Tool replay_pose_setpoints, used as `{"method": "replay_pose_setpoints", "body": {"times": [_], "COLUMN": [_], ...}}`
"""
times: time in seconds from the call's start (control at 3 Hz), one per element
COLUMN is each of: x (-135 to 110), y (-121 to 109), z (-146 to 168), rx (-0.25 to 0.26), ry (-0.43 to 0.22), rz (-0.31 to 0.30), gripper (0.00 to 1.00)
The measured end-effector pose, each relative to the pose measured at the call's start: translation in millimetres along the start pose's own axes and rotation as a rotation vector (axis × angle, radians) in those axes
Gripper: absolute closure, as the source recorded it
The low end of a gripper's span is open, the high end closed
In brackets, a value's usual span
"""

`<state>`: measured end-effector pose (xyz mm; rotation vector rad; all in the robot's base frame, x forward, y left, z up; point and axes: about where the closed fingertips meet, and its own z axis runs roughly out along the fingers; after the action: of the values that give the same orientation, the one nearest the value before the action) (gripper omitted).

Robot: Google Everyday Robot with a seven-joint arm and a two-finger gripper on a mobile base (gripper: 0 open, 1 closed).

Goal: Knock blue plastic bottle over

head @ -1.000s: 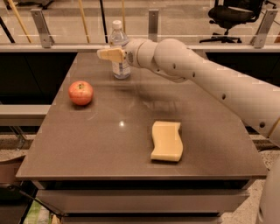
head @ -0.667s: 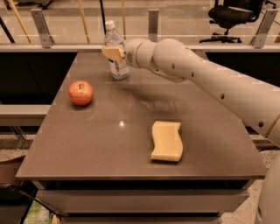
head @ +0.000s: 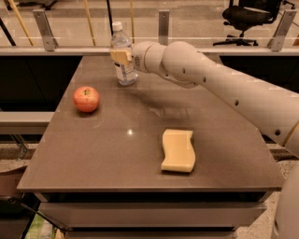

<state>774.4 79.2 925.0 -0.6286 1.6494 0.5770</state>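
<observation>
Camera view | gripper (head: 120, 56) against 1 blue plastic bottle (head: 124, 73) | grip: cannot tell | 1 apple (head: 86, 99) | 1 sponge (head: 178, 150)

The bottle (head: 126, 73) was clear, glossy plastic, standing on a smooth, faintly reflective brown table (head: 117, 154). The matt tan gripper (head: 120, 56) lay against the bottle's upper side, on a smooth white arm (head: 210, 79). The apple (head: 86, 99) looked shiny, the sponge (head: 178, 150) matt.

A dark brown counter (head: 93, 158) fills the middle of the room, with a small glint of light on its glossy top. Behind it runs a glass rail (head: 210, 28) on grey metal posts (head: 162, 25). Beyond that are pale floor (head: 196, 14) and a black office chair (head: 246, 16). The pincer (head: 120, 56) hangs over the counter's far end, close to the rail.
</observation>
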Motion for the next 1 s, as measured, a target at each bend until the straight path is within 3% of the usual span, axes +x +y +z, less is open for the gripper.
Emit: {"method": "replay_pose_setpoints", "body": {"times": [0.33, 1.0], "x": [0.1, -21.0], "y": [1.6, -4.7], "z": [1.1, -27.8], "rx": [-0.003, 0.020], "ry": [0.000, 0.068], "rz": [0.000, -0.028], "gripper": [1.00, 1.00]}}
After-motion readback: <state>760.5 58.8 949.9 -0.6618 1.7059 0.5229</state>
